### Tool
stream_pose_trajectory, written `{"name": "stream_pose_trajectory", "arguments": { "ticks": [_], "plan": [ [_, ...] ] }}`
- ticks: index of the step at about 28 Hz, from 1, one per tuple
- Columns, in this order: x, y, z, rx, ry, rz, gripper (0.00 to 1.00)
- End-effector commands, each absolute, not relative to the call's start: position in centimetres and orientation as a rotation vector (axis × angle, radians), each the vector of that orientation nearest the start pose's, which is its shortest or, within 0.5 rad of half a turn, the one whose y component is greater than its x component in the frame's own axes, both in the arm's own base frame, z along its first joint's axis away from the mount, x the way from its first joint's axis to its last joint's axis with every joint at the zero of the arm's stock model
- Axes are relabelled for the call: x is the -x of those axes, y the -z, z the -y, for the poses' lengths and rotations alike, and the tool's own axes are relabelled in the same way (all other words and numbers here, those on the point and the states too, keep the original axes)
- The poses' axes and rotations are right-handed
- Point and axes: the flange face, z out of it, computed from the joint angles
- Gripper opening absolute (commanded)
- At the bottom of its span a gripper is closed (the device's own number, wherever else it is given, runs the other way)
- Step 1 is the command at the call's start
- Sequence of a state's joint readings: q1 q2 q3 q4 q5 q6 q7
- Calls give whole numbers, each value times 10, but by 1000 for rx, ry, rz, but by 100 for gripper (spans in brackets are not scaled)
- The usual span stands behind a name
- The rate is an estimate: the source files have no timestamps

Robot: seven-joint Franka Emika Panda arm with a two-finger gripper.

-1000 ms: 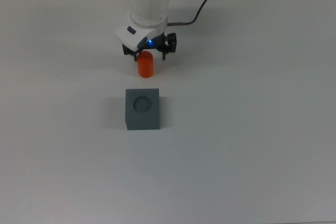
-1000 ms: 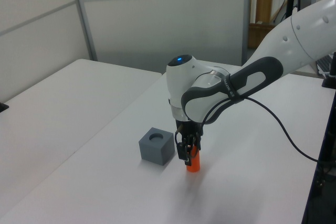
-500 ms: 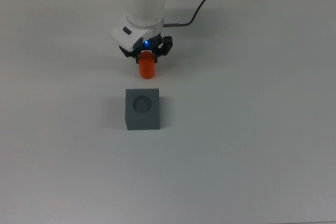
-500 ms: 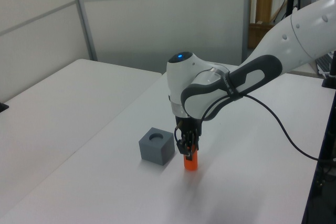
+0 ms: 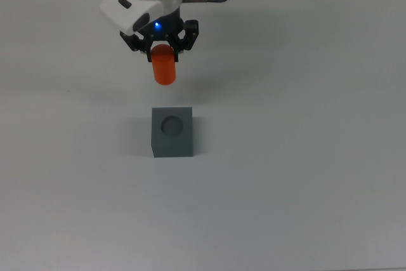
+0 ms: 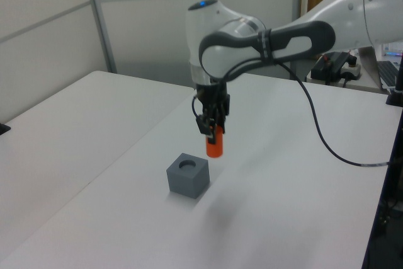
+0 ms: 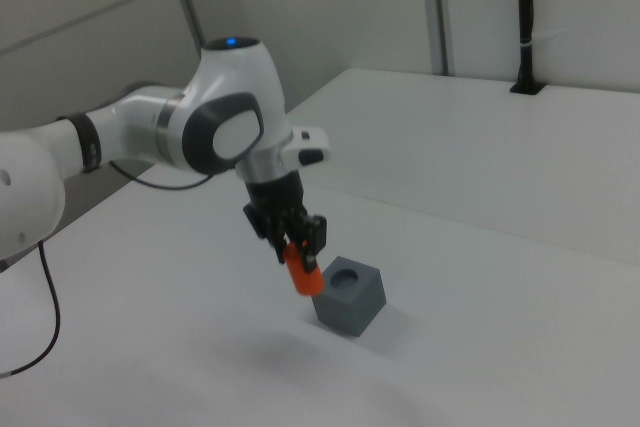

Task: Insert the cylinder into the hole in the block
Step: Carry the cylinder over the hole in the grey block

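My gripper (image 5: 162,51) (image 6: 213,131) (image 7: 296,247) is shut on the upper end of the orange cylinder (image 5: 164,68) (image 6: 215,147) (image 7: 303,276), which hangs upright in the air, clear of the table. The dark grey block (image 5: 172,131) (image 6: 187,174) (image 7: 350,294) rests on the white table (image 5: 304,157), its round hole facing up and unobstructed. In the top view the cylinder is above the block in the picture, a little toward the top view's left. In the left view it hangs just to the block's right and above its top face.
A black cable (image 6: 327,137) trails from the arm across the table in the left view. A black post (image 7: 524,17) stands at the far table edge in the right view. Wall panels rise behind the table.
The gripper closed on the cylinder and lifted it off the table. Arm and cylinder have risen well above the surface and shifted slightly toward the top view's left.
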State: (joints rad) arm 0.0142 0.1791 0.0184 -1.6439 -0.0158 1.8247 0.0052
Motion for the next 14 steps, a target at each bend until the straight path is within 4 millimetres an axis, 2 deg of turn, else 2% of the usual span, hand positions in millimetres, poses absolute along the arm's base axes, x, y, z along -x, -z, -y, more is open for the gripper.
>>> {"name": "stream_pose_trajectory", "arguments": {
  "ticks": [1, 4, 8, 14],
  "plan": [
    [-649, -505, -21, 3141, 17, 80, 12],
    [-656, -501, -25, 3141, 24, 90, 12],
    [-674, -484, -28, 3141, 39, 93, 12],
    [-687, -469, -29, 3139, 116, 94, 12]
  ]
}}
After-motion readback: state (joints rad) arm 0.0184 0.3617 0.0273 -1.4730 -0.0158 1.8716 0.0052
